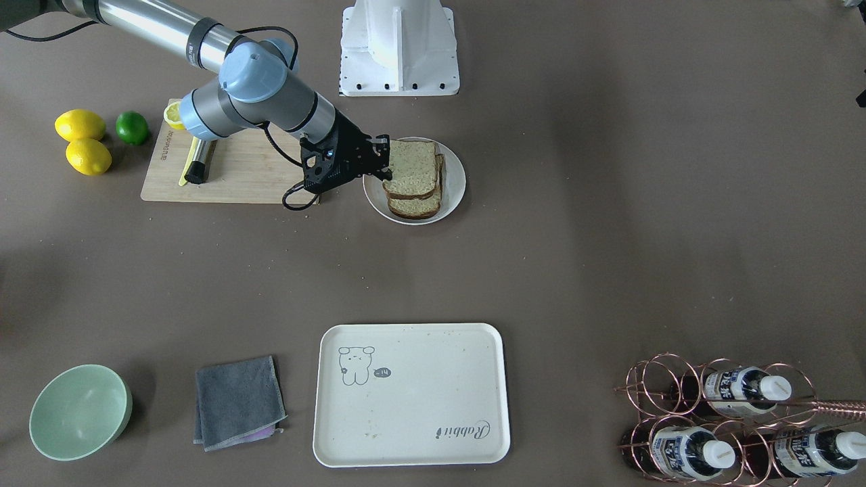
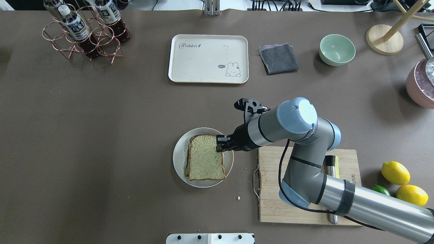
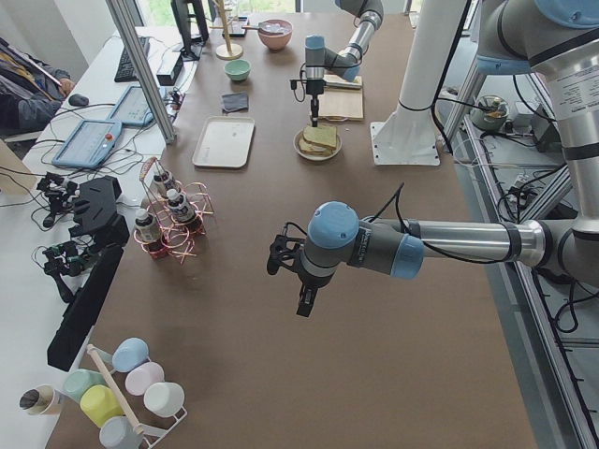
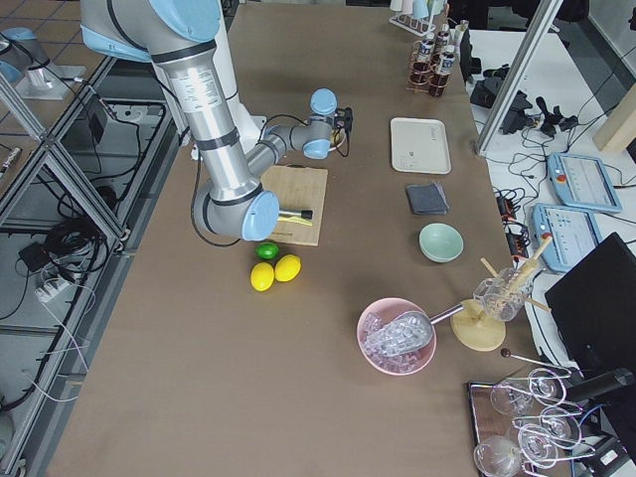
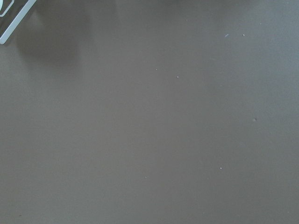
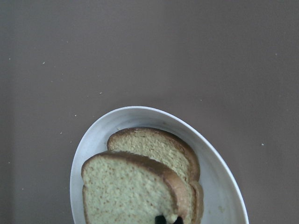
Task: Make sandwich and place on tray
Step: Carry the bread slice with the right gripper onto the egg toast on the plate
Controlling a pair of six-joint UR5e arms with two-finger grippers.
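Observation:
Tan seeded bread slices [image 1: 411,167] lie stacked on a round white plate [image 1: 454,182] mid-table; they also show in the overhead view [image 2: 205,162] and the right wrist view [image 6: 131,189]. No egg shows. My right gripper [image 1: 384,161] points down at the top slice's edge, and its fingertips [image 6: 161,219] stand close together on the crust, shut on that slice. The cream tray [image 1: 467,433] with the bear drawing lies bare across the table, away from the plate. My left gripper [image 3: 304,301] hovers over bare table, seen only from the side, so I cannot tell its state.
A wooden cutting board [image 1: 250,176] with a knife [image 1: 198,166] and half a lemon [image 1: 173,113] lies beside the plate. Lemons [image 1: 80,125], a lime [image 1: 132,127], a green bowl [image 1: 80,411], a grey cloth [image 1: 238,400] and a bottle rack [image 1: 731,426] stand around.

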